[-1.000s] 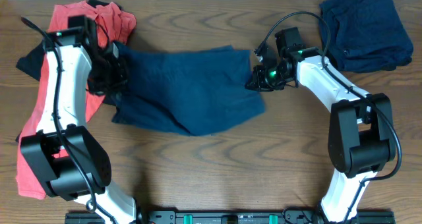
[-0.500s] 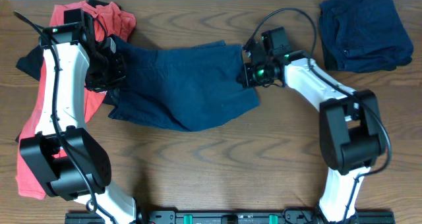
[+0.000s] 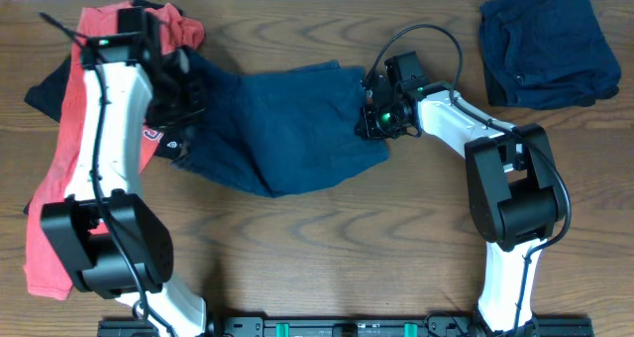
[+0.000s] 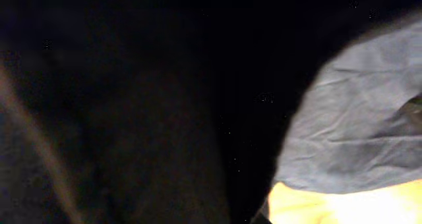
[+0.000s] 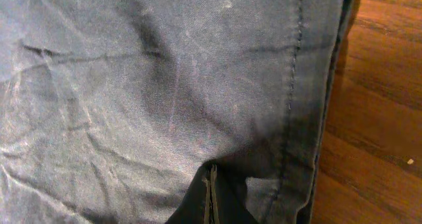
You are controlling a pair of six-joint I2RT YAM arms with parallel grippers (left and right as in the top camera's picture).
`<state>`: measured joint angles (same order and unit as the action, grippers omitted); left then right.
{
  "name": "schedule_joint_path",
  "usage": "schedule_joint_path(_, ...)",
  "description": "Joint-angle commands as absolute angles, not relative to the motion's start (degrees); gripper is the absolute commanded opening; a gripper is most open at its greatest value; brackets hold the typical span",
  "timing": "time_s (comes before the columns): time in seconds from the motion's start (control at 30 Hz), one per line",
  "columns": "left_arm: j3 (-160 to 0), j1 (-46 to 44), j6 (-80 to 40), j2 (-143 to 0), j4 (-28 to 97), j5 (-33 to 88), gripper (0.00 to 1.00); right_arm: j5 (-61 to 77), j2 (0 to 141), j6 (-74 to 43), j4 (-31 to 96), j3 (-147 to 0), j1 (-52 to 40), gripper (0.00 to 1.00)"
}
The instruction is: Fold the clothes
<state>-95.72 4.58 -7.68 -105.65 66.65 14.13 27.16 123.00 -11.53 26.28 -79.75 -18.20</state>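
Observation:
The large dark navy shorts point(image 3: 287, 129) lie spread across the middle of the table. My left gripper point(image 3: 181, 107) is at their left edge, shut on the cloth. The left wrist view is almost all dark, with a fold of the navy shorts point(image 4: 356, 118) and a patch of bright table showing at its right; the fingers are hidden. At the shorts' right edge, my right gripper point(image 3: 372, 119) is shut on a pinch of fabric. In the right wrist view the right gripper point(image 5: 212, 199) shows closed fingers amid the shorts point(image 5: 132, 85), near a stitched hem.
A coral-red T-shirt point(image 3: 64, 168) and a black garment point(image 3: 42, 91) lie under and beside the left arm. Folded navy pieces point(image 3: 547, 45) sit at the back right corner. Bare wooden table point(image 3: 327, 258) runs along the front.
The right gripper slid left onto the shorts' right edge and closed on it. The left gripper shifted up and right with the left edge, so the shorts lie more bunched.

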Motion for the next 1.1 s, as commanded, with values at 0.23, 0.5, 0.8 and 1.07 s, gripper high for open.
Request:
schedule_joint_path(0.23,-96.79,-9.08,-20.58,-104.68,57.43,14.48,0.06,23.97,126.41,-12.19,27.53,-79.35,-18.46,0.01)
schedule_joint_path(0.5,-96.77,-18.13,-24.80,-104.88,50.46,14.46,0.06,23.94,126.41,-12.19,27.94,-79.31,-18.46,0.01)
schedule_joint_path(0.8,-96.77,-22.68,-27.46,-108.88,46.33,14.28,0.06,23.97,126.41,-12.19,28.10,-79.31,-18.46,0.01)
schedule_joint_path(1.07,-96.77,-25.17,-28.80,-115.42,42.44,17.17,0.06,23.97,126.41,-12.19,28.05,-79.31,-18.46,0.01)
